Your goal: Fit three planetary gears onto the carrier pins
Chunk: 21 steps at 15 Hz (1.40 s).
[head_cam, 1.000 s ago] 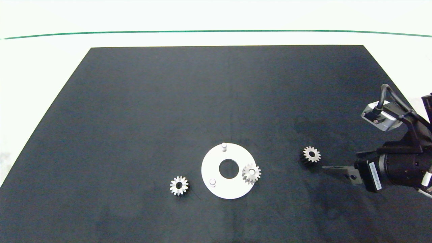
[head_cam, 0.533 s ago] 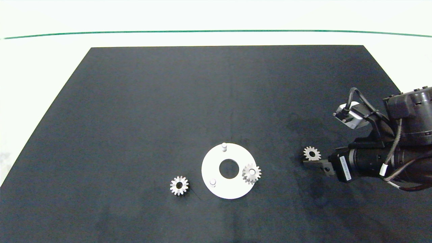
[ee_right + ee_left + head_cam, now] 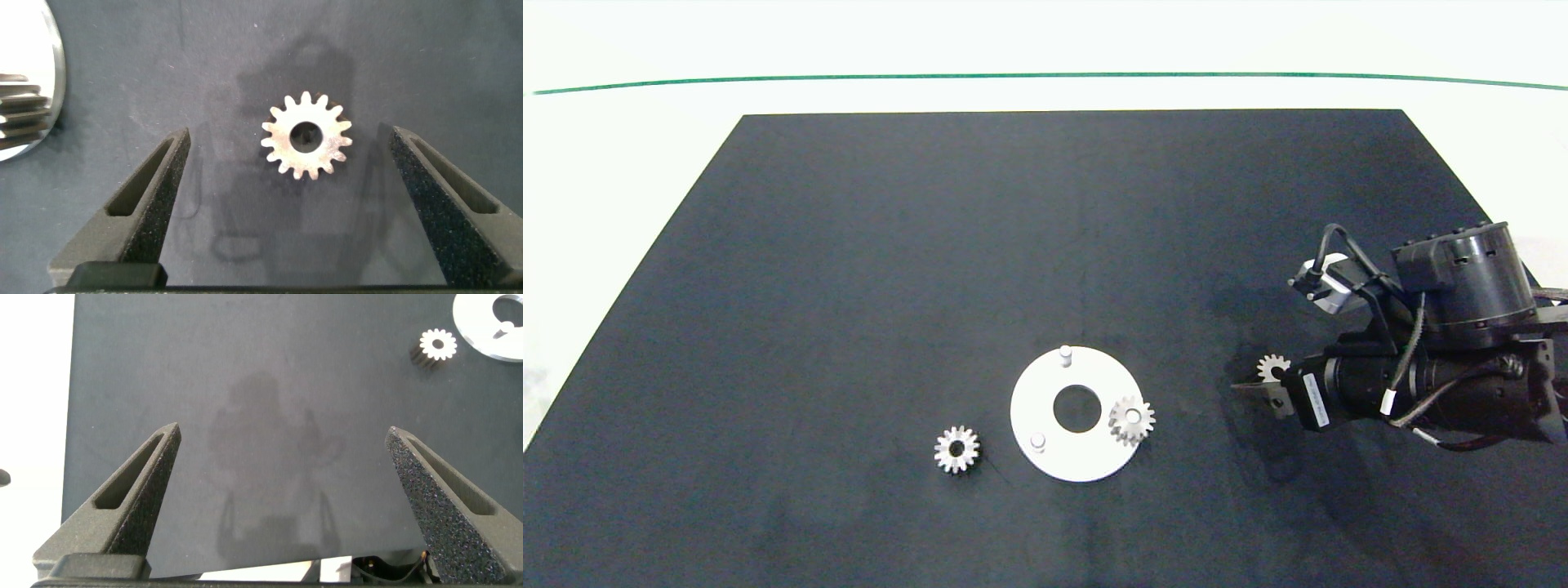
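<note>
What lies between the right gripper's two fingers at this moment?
One planetary gear lies flat on the black mat between the open right gripper's fingers, touching neither; the right wrist view shows it.

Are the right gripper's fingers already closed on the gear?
No, the right gripper is open, its fingers standing apart on either side of the gear.

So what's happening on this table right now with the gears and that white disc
The right gripper is over the gear on the right, fingers open on either side of it, not gripping yet. One gear already sits on a pin of the white carrier disc; the other two pins are bare. A third gear lies on the black mat left of the disc. The left gripper hangs open above bare mat.
</note>
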Motion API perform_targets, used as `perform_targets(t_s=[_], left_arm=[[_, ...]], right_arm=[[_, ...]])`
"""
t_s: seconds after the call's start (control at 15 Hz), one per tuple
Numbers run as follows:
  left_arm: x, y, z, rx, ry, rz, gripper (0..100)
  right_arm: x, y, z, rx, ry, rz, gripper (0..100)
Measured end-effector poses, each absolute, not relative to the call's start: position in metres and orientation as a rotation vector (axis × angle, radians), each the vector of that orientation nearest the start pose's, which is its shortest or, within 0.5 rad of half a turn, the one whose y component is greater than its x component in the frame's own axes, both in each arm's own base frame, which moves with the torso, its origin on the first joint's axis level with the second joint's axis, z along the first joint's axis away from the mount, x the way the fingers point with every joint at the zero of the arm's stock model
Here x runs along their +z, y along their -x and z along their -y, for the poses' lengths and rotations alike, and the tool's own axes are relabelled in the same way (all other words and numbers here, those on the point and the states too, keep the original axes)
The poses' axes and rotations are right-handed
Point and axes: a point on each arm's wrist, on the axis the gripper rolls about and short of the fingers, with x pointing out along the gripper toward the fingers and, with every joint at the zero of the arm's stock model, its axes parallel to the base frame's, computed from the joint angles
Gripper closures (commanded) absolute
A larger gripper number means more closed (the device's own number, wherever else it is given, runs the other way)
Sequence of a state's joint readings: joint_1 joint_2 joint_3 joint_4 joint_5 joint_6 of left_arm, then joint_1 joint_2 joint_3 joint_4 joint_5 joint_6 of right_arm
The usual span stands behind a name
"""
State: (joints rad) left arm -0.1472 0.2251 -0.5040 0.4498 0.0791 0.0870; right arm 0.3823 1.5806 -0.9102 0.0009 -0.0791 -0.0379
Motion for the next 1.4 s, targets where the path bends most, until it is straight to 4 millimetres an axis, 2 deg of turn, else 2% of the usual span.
perform_targets(t_s=[1.4], left_arm=[[0.1743, 0.0443, -0.0084, -0.075, -0.105, -0.156, 0]], right_arm=[[0.1825, -0.2540, -0.0985, 0.300, 0.194, -0.658, 48]])
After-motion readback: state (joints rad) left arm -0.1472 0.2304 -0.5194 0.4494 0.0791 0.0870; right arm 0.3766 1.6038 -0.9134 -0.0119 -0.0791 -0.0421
